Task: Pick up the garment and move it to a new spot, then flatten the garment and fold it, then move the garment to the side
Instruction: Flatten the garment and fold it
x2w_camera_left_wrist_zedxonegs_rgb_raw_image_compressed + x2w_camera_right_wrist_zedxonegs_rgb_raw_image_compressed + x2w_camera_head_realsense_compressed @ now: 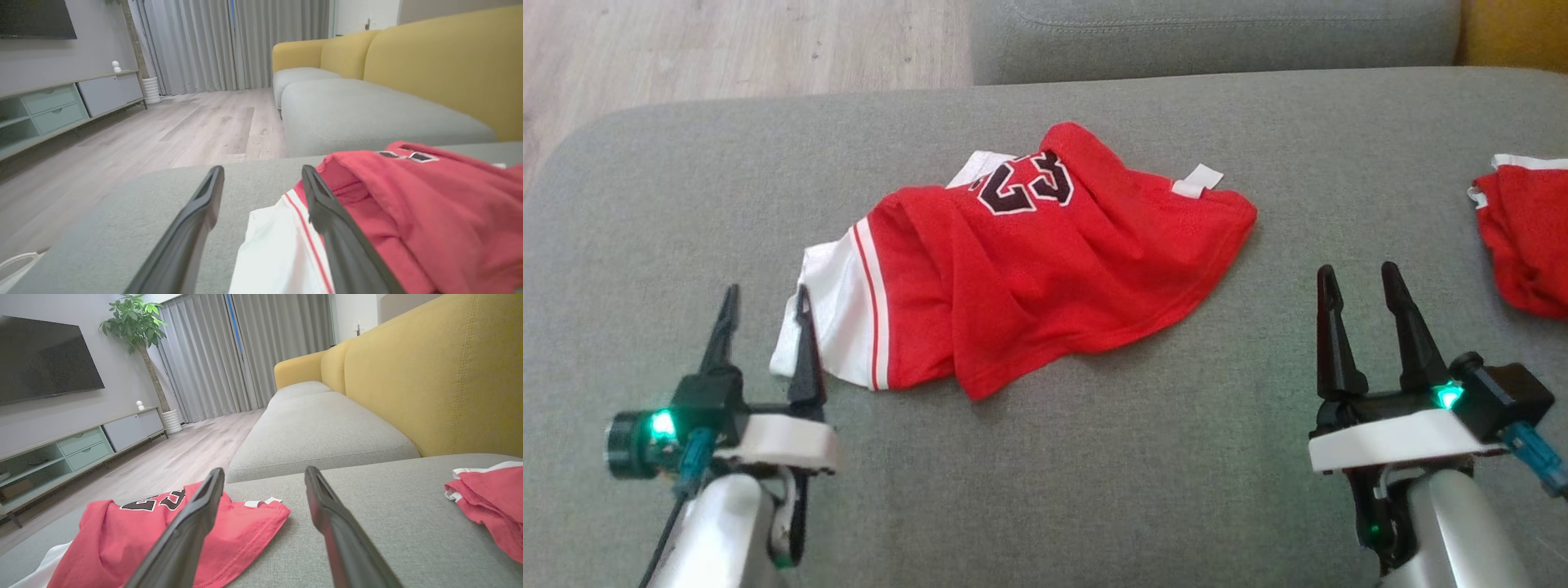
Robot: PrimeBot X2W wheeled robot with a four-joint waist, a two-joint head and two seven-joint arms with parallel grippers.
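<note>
You are looking at a red jersey (1045, 269) that is lying crumpled, its folds hiding most of its shape and tucking part of the black number (1025, 184) under. The left pincer (768, 287) is covering a strip of the jersey's white edge (833, 314) with its inner finger; you cannot tell whether it is touching the cloth. A second red garment (1525, 237) is running off the right edge in the head view. In the right wrist view, the left finger of the right pincer (264, 469) is masking part of the red cloth.

Head overhead, wrists low; garment (1045, 269) shared
</note>
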